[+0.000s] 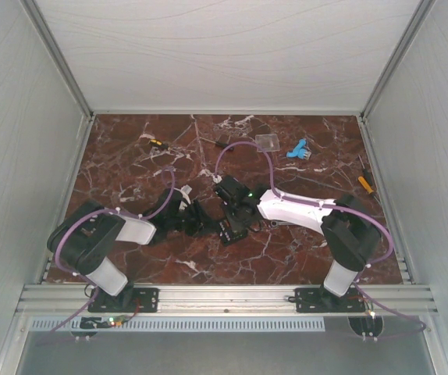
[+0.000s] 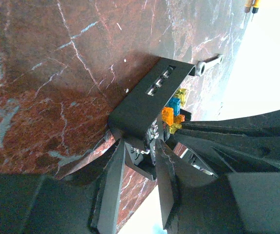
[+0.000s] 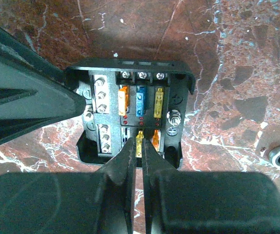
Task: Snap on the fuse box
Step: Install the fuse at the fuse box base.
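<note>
The fuse box (image 3: 130, 114) lies on the desk (image 1: 130, 156), its face just ahead of our right fingers (image 3: 125, 170), shut and seemingly empty, while our left fingers (image 2: 113, 185), partly open, clamp its corner.

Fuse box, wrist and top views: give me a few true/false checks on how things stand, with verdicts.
1. The fuse box has an orange, a blue and a yellow fuse in its upper row. True.
2. The right gripper is wide open. False: it is shut, with its fingertips at the lower fuse row.
3. The left gripper straddles a corner of the fuse box. True.
4. The clear plate covers the fuse box. False: it lies apart, farther back on the table.
</note>
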### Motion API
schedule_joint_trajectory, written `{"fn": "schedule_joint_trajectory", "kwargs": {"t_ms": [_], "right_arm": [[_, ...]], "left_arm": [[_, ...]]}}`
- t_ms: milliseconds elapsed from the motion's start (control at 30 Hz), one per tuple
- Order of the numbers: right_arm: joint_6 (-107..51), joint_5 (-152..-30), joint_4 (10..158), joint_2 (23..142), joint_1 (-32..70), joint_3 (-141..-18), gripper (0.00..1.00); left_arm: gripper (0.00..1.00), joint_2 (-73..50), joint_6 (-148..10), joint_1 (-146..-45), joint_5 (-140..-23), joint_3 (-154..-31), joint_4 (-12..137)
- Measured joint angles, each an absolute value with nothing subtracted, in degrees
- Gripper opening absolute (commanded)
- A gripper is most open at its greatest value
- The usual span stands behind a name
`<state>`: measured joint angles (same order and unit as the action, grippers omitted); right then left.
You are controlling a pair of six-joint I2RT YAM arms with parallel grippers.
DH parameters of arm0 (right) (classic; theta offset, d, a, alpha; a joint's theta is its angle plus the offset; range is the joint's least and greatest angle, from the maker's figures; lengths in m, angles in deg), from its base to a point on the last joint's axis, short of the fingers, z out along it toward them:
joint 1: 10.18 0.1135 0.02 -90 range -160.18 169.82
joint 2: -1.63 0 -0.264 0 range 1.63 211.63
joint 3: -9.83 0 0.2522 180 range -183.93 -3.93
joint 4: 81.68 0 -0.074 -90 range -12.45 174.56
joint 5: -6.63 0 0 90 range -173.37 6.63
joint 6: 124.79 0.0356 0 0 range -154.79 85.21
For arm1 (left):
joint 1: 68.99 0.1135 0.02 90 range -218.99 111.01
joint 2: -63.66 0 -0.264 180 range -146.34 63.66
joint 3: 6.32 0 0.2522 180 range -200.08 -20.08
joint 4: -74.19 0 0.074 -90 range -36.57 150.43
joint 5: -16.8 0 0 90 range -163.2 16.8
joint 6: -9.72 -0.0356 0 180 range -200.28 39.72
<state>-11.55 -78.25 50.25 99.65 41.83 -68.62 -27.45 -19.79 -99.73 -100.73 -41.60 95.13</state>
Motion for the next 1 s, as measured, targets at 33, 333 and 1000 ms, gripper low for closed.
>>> {"fn": "schedule_joint_trajectory", "kwargs": {"t_ms": [33, 333, 1000], "right_arm": [[-11.5, -78.29, 50.25, 99.65, 41.5, -68.55, 0.0], [-11.37, -79.63, 51.02, 99.02, 40.5, -67.52, 0.0], [-12.99, -80.43, 48.74, 101.44, 40.98, -70.21, 0.0]], "left_arm": [[0.32, -27.48, -19.79, -99.73, -100.75, -41.6, 95.13], [0.32, -27.76, -19.75, -99.73, -101.06, -41.6, 95.15], [0.31, -27.89, -19.55, -99.73, -101.06, -41.58, 95.17]]}}
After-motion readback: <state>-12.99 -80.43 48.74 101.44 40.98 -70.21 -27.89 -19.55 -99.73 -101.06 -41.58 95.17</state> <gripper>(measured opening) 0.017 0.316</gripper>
